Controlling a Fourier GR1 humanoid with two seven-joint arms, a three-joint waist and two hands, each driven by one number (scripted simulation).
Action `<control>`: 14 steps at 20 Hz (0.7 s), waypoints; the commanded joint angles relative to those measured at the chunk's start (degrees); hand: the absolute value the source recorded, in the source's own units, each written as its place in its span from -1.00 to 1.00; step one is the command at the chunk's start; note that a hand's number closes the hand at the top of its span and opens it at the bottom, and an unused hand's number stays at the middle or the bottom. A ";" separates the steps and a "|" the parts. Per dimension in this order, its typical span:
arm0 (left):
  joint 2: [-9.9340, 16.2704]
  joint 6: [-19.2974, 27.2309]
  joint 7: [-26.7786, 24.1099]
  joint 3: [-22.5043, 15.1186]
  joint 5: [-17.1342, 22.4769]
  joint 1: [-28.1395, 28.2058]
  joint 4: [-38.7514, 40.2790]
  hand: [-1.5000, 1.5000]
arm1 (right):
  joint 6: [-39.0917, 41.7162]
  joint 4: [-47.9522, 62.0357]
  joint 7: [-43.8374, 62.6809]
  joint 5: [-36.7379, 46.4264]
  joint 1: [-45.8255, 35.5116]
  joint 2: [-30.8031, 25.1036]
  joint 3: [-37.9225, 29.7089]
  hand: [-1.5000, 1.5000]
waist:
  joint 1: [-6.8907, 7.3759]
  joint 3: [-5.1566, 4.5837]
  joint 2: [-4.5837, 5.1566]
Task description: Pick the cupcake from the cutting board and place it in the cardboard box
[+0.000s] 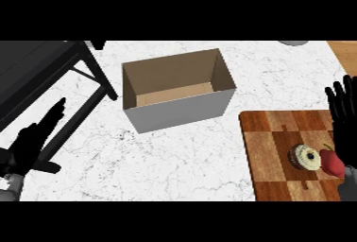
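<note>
On cutting board point(279, 142): cupcake point(304, 157) unlabelled; cardboard box point(178, 90) blank, well apart.

White marble desk point(174, 160) with grey veining takes up most of the view. There's a black metal rack thing point(49, 71) over the top left corner, a red apple point(333, 163) at the right edge, and part of a grey object point(295, 42) up top.
</note>
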 commanded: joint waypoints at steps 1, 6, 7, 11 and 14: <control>-0.43 2.57 -1.12 2.64 -2.35 0.02 -0.19 0.00 | 1.29 -1.83 1.21 1.89 0.25 -0.14 1.90 -1.00 | -1.02 1.17 1.87; 0.14 7.02 -2.26 10.43 -7.61 0.48 1.01 0.00 | 16.48 1.93 3.09 -5.20 5.55 -9.27 -1.17 -1.00 | -0.43 1.21 2.23; 0.80 0.12 -2.96 7.00 -5.48 -0.23 -4.21 0.00 | 12.36 -2.19 -1.58 14.84 2.95 -21.32 1.81 -1.00 | 1.94 -1.30 1.51; -3.56 4.76 -1.50 11.36 -7.60 2.59 -1.43 0.00 | 12.65 4.81 -9.98 19.25 12.17 -16.19 6.44 -1.00 | -0.84 1.42 2.70; -4.19 2.24 -5.62 15.35 -7.17 7.66 -0.86 0.00 | 19.58 8.66 -18.96 8.93 12.91 -13.04 1.43 -1.00 | -1.24 1.50 2.43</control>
